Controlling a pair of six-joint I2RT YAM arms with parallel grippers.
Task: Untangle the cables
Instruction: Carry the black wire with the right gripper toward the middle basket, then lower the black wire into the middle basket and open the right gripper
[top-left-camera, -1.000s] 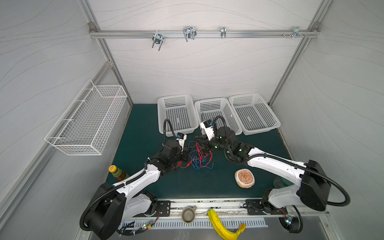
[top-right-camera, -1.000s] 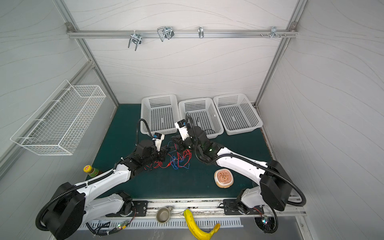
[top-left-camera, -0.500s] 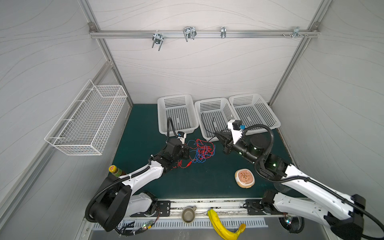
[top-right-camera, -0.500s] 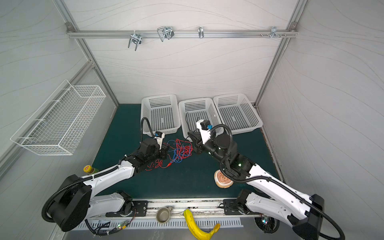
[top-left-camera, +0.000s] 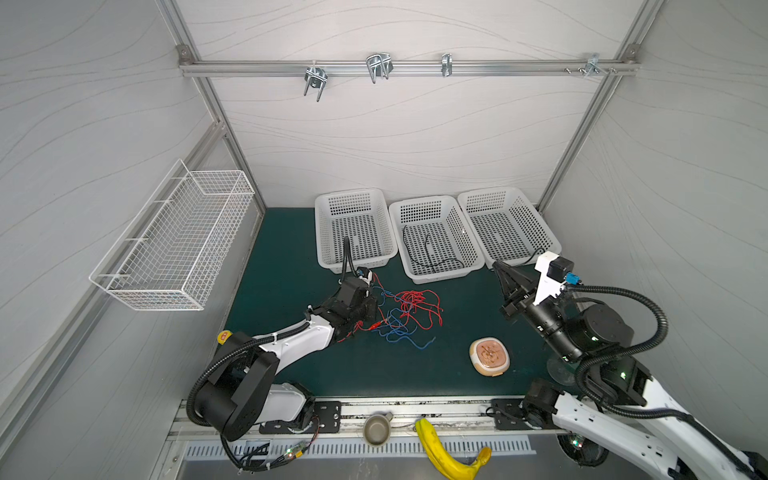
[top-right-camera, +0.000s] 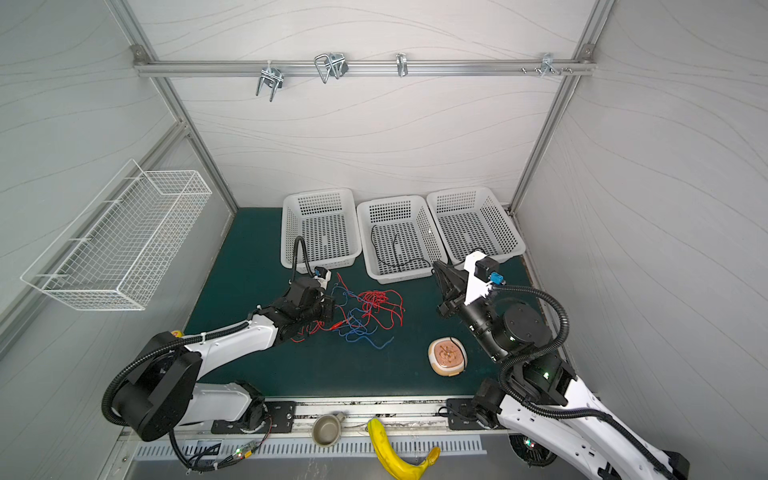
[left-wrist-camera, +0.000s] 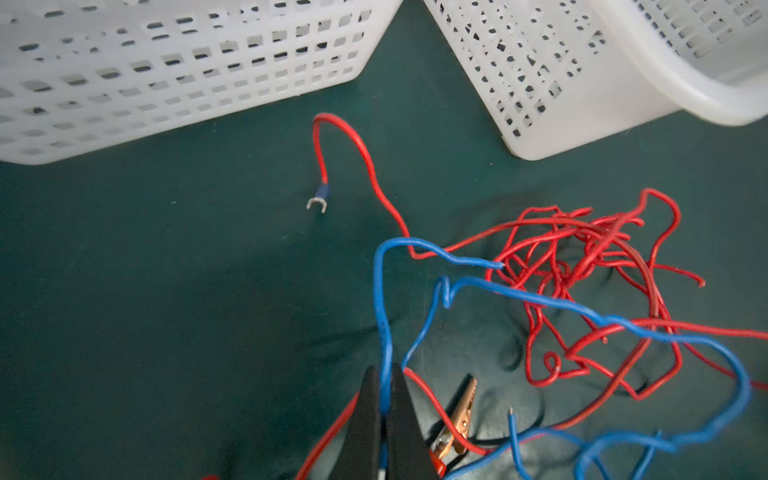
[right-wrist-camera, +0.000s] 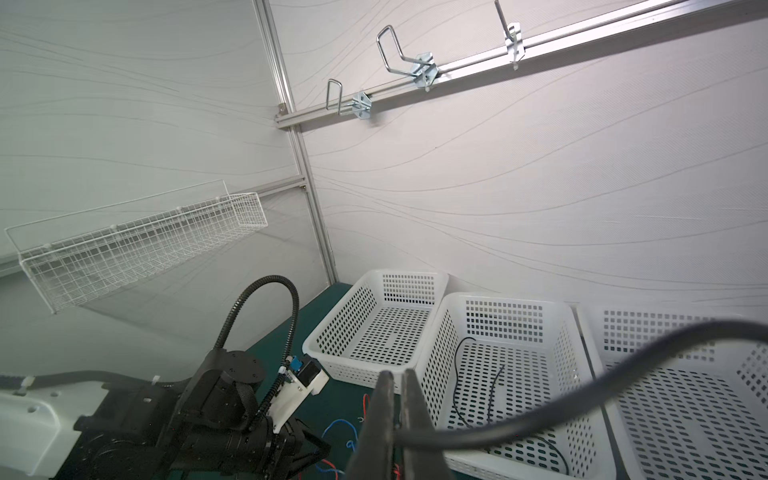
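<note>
White-panelled booth, dark green mat (top-left-camera: 291, 257) underfoot. Three white perforated baskets stand in a row at the back wall.

The cables (top-left-camera: 405, 316) lie mostly as one loose heap mid-mat, in front of the left basket (top-left-camera: 322, 232) and middle basket (top-left-camera: 467, 237).
- Red cable (top-left-camera: 415, 301): thin and kinked, bunched in tight overlapping loops on the heap's far side.
- Blue cable (left-wrist-camera: 384, 332): same gauge, threading through the red and trailing toward the near edge in both top views.
- Left wrist view: one red end arcs clear of the heap and finishes in a blue-sleeved fork terminal (left-wrist-camera: 318, 199), flat on the mat.
- A copper-coloured alligator clip (left-wrist-camera: 459, 415) lies just beside the left gripper's fingers.

Left gripper (left-wrist-camera: 384, 374) is low at the heap's left edge. Its jaws are pinched together on the blue cable, which rises from between the tips.

Right gripper (right-wrist-camera: 392, 376) is above mat level in front of the gap between the middle basket and right basket (top-left-camera: 538, 222), well apart from the heap. Its jaws are closed on a black cable (right-wrist-camera: 478, 436), which runs out sideways from the fingers. In a top view a thin black line leads from the gripper over the right basket's front rim.

More black cable lies curled in the middle basket. I cannot tell whether it joins the held one.
</note>
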